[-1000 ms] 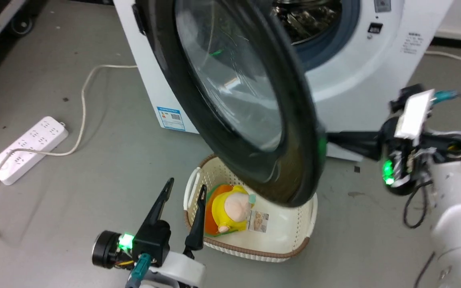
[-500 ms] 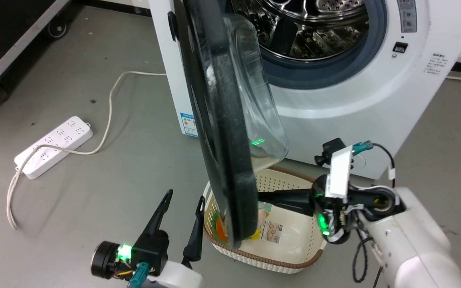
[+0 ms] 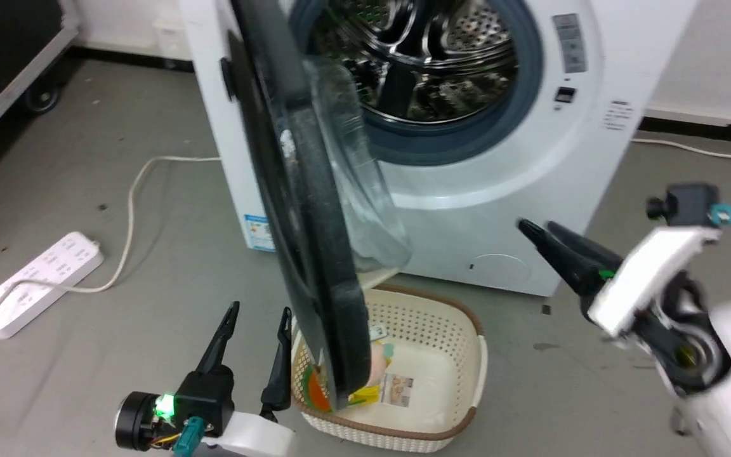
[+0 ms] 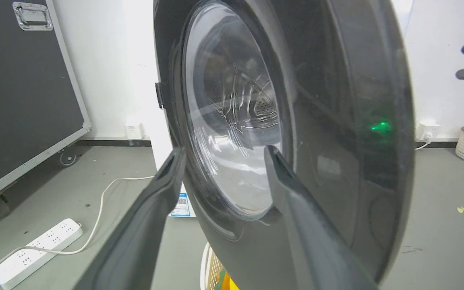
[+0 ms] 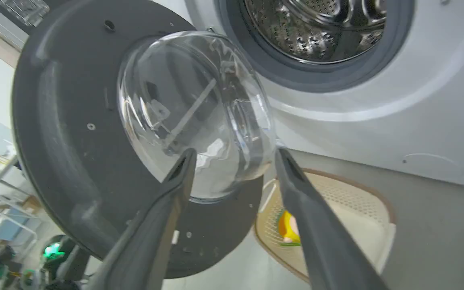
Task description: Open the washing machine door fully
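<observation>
Jaws of the right gripper (image 3: 535,224) stood parted with nothing between them, released and clear of the washing machine door (image 3: 334,317). It hung well off on the door's inner side, its 2 dark fingers aimed at the lower front of the washing machine (image 3: 594,165). From the right wrist, the door's clear glass bowl (image 5: 195,112) bulged out beyond the fingertips, apart from them.

The left gripper (image 3: 261,308) was spread open too and held nothing. It sat low, just beside the door's bottom rim on the outer side, with the glossy black face looming close ahead of its fingers in the left wrist view.

The door itself was swung well out from the machine on its hinge side, showing almost edge-on to the head camera, with the bowl facing the opening. Behind the door's inner side lay the bare steel drum (image 3: 429,63) inside its grey rubber ring (image 3: 467,136), and lower down a small round flap (image 3: 499,266).

Directly under the door's bottom rim a cream basket (image 3: 467,330) stood on the grey floor (image 3: 150,304), with a yellow and orange item (image 3: 315,388) in it partly hidden by the door. Past the door's outer side, a blue label (image 3: 257,231) showed low on the machine. Well beyond the door's outer side, a white power strip (image 3: 35,279) lay on the floor, its cable (image 3: 131,209) trailing toward the machine.
</observation>
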`<state>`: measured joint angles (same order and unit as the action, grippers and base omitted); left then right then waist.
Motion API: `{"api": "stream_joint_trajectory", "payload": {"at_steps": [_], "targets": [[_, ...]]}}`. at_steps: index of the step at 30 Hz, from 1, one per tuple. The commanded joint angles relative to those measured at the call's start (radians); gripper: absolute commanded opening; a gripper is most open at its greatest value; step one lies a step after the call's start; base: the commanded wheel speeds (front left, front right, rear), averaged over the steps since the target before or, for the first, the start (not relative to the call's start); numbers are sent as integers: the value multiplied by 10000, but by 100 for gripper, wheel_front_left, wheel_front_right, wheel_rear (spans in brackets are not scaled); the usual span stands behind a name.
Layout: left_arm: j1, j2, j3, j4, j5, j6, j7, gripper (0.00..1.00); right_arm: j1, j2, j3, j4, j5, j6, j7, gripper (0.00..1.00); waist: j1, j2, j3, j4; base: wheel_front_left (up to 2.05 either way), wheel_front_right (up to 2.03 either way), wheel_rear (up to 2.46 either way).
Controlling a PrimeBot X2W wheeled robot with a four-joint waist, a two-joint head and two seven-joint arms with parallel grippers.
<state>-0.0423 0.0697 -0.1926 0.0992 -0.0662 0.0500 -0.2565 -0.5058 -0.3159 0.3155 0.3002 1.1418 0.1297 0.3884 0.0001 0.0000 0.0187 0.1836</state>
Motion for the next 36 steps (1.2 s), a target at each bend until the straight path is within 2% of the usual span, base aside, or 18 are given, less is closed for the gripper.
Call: {"api": "stream_joint_trajectory", "payload": {"at_steps": [1, 3, 5, 9, 14, 17, 23, 28, 36], "targets": [[53, -26, 77, -27, -78, 4, -53, 100, 374, -368, 209, -326, -567, 10, -471, 100, -1, 0, -144, -287, 0, 0, 0], [119, -32, 185, -42, -93, 39, -53, 100, 794, -1076, 619, -970, -1838, 10, -1634, 100, -1, 0, -239, -523, 0, 0, 0], [185, -33, 290, -55, -107, 48, -53, 100, 1187, -1477, 682, -1285, -2839, 10, -2750, 100, -1, 0, -297, -740, 0, 0, 0], [272, -32, 463, -91, -125, 14, -53, 100, 2016, -1643, 72, -1509, -4905, 10, -4641, 100, -1, 0, -393, -1088, 0, 0, 0], [464, -27, 695, -149, -157, -39, -53, 100, 3430, -623, -1405, -1916, -7253, 10, -5905, 100, -1, 0, -489, -1447, 0, 0, 0], [587, -19, 799, -145, -162, -106, -53, 100, 4412, 252, -2209, -2549, -8516, 10, -6208, 100, -1, 0, -508, -1572, 0, 0, 0], [785, -24, 983, 67, -260, -250, -53, 100, 6072, 1866, -3031, -3447, -10288, 10, -6457, 100, -1, 0, -498, -1669, 0, 0, 0], [887, -43, 1080, 550, -440, -384, -53, 100, 6662, 2353, -3129, -3485, -10884, 10, -6494, 100, -1, 0, -510, -1658, 0, 0, 0], [772, -60, 1120, 1049, -523, -498, -53, 100, 6777, 2584, -3212, -3676, -11006, 10, -6499, 100, -1, 0, -545, -1592, 0, 0, 0]]}}
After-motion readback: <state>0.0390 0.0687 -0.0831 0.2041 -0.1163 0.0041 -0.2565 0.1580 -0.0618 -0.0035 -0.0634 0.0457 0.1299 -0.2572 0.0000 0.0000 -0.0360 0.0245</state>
